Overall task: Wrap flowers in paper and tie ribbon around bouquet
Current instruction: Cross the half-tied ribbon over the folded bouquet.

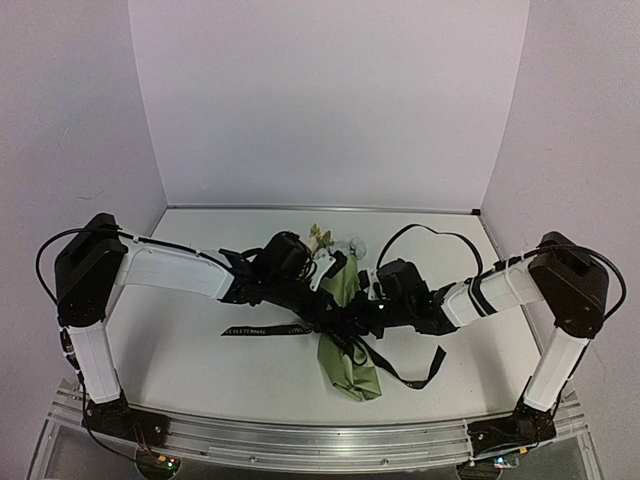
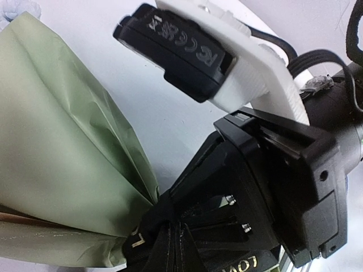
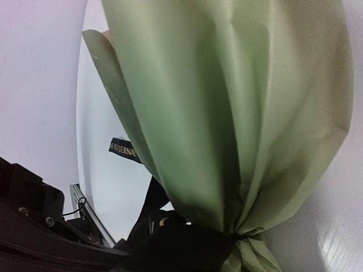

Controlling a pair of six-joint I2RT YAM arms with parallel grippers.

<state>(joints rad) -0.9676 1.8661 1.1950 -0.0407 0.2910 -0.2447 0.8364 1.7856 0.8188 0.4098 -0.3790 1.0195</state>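
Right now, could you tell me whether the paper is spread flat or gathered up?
Gathered: the olive paper narrows to a neck cinched by the black ribbon.

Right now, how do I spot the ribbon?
Find the white table; a green paper bouquet lies mid-table. The ribbon is the thin black strip crossing it, tails trailing left and right. Only it is flat with tiny light letters.
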